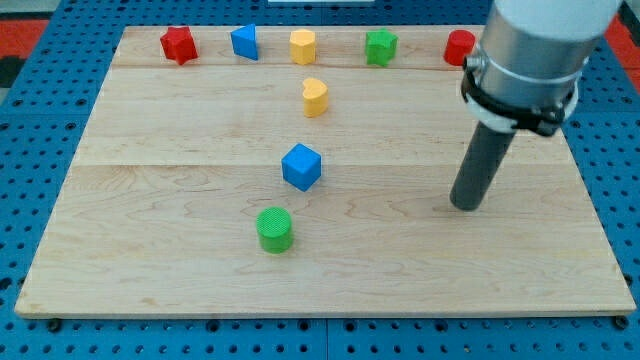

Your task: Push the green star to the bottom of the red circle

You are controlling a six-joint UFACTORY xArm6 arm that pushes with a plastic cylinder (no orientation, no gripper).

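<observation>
No jaws here, just my tip [465,205] resting on the wooden board [150,250], touching no block. Far row: green star [380,46] left of the red circle [459,47], which my arm partly hides.

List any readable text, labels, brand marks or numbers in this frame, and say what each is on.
None. No words, numbers or signs can be read on the wooden board, on any of the coloured blocks, including the green star and red circle, on the arm's grey housing, or on the rod down to my tip.
</observation>
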